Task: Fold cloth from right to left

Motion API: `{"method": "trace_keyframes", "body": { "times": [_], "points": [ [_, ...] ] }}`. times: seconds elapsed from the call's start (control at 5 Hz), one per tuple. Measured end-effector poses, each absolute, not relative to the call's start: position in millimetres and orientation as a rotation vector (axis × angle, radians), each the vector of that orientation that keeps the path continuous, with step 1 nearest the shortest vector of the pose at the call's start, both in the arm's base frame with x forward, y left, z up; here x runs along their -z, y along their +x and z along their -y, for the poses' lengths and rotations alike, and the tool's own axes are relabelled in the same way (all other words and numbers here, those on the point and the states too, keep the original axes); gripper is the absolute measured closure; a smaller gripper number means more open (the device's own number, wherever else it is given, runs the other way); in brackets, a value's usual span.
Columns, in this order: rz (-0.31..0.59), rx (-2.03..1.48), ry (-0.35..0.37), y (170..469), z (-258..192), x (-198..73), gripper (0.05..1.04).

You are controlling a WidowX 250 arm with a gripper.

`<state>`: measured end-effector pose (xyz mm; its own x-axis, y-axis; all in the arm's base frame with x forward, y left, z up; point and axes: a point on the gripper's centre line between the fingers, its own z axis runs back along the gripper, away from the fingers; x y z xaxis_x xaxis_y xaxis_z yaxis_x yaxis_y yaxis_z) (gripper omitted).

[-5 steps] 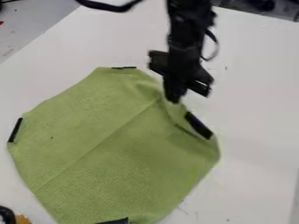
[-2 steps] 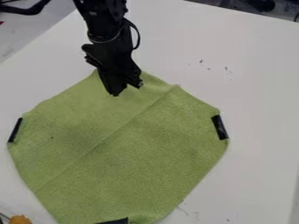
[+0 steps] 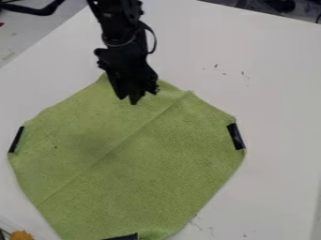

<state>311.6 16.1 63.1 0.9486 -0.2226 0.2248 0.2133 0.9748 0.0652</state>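
The gripper [image 3: 129, 97] hangs down over the upper part of the green cloth [image 3: 144, 154], left of the cloth's upper right edge. Whether it touches the fabric I cannot tell. The cloth lies spread out on the white table with its corners cut or tucked. A straight crease runs diagonally across it from upper right to lower left. Black strips mark its left edge, right edge and bottom edge. Behind the gripper, part of the cloth's top edge is hidden.
The white table [image 3: 276, 93] extends around the cloth, with small dark marks at the upper right and lower right. A small orange object [image 3: 21, 235] is at the bottom left corner. Dark items stand beyond the table's far edge.
From the cloth's upper right edge, the gripper has moved left, then slightly back right. The cloth's right side, bunched earlier, now lies flatter and farther right, with its black strip.
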Motion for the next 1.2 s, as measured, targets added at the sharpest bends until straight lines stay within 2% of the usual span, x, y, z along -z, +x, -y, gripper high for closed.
{"method": "trace_keyframes", "body": {
  "times": [0.2,0.4,0.6,0.8,1.0,1.2],
  "points": [
    [0.243,0.237,0.012,322.3,29.0,-51.3,0.311],
    [0.254,0.223,-0.043,324.8,75.9,-30.7,0.086],
    [0.264,0.258,-0.076,344.8,109.7,-22.7,0.079],
    [0.230,0.326,-0.091,361.3,125.5,-11.3,0.083],
    [0.233,0.357,-0.082,372.4,131.1,-22.8,0.083],
    [0.211,0.355,-0.098,370.0,133.9,-14.9,0.119]
  ]
}}
